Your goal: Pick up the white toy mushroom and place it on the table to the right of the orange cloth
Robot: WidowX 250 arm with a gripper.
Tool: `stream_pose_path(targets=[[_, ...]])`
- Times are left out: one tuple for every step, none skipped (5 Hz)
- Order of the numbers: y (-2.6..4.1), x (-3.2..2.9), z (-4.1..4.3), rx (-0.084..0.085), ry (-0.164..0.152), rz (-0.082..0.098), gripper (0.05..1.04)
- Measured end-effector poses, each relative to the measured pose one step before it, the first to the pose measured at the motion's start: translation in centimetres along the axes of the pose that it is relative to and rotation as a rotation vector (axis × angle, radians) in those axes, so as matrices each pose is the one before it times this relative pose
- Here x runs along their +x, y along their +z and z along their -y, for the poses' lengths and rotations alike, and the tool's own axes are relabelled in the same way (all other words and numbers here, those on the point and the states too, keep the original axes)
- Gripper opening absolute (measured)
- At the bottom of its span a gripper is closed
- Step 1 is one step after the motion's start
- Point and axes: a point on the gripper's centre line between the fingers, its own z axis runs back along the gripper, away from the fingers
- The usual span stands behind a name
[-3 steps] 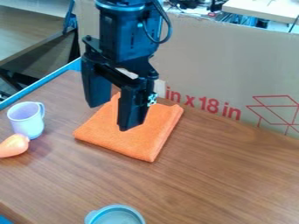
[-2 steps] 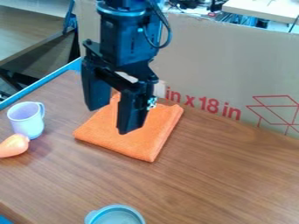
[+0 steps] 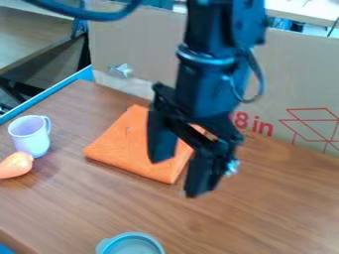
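Orange cloth (image 3: 126, 144) is flat on your table (image 3: 265, 208), folded to a rough square, left of ctr & w/ one corner toward you. Your gripper (image 3: 180, 177) hangs at ctr, pointing down, tilted a bit. It's released: fingers stand well apart w/ a gap btwn. You see the L-hand one in front of the cloth; the other shows at the cloth's R edge, tip lower in view. You can't tell the exact ht. above the cloth.

Far L, you've got a pale purple mug (image 3: 28, 141), upright, handle on its R side. Just in front of it, an orange-pink toy (image 3: 17, 166) lies on its side, partly cut off by the L edge of view. Bottom, L of ctr, is a gray-blue bowl (image 3: 134, 245), also part cut off, w/ a small tab on its L.

Behind the cloth, cardboard (image 3: 285, 64) stands along the back, w/ red print on the R. Blue edging (image 3: 43, 99) runs along your table's upper-L side. Beyond it, upper L, you see another wood-look table (image 3: 33, 32).
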Motion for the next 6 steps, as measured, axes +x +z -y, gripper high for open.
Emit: stream_pose_path(targets=[[-0.827, 0.947, 2.162, -0.0068, -0.063, 0.0159, 1.0], [-2.112, 0.82, 1.074, -0.0071, -0.0397, -0.0316, 1.0], [-2.208, 0.829, 2.066, 0.0149, -0.0858, -0.0437, 1.0], [-0.599, 1.349, 1.345, 0.0006, -0.0918, 0.0047, 1.0], [-0.948, 1.361, 1.478, 0.0195, -0.0809, -0.0413, 1.0], [-0.022, 0.521, 0.446, 0.0099, -0.0258, 0.0004, 1.0]])
